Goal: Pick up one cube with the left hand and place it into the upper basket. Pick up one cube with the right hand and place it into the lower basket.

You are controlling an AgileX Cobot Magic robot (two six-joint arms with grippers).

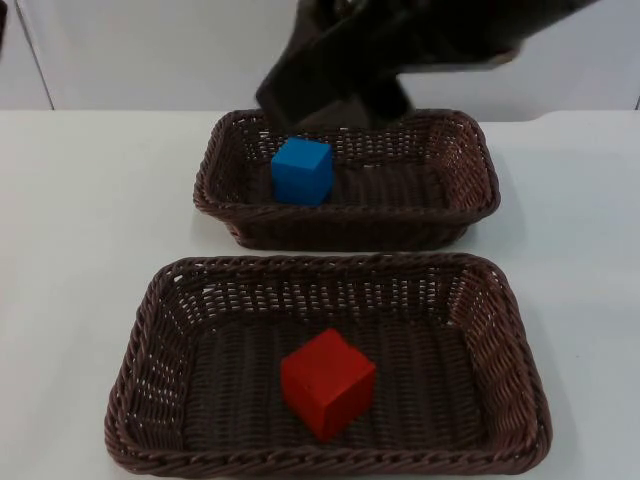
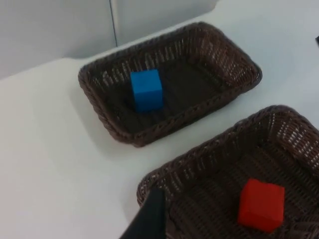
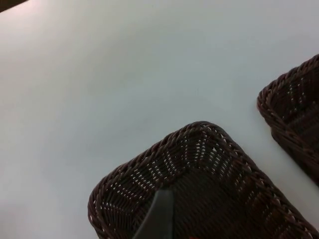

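At the top of the frame the right gripper [image 1: 335, 100] hangs blurry over the upper basket [image 1: 470, 180]; I cannot tell its grip. Blue cube [image 1: 302, 171] sits inside it, red cube [image 1: 328, 383] inside the lower basket [image 1: 150, 400], so both look dropped off

You see a blue cube [image 2: 146, 89] lying in the farther basket [image 2: 99, 107] and a red cube [image 2: 260, 204] in the nearer basket [image 2: 164, 174], both baskets on the white table [image 2: 55, 164].
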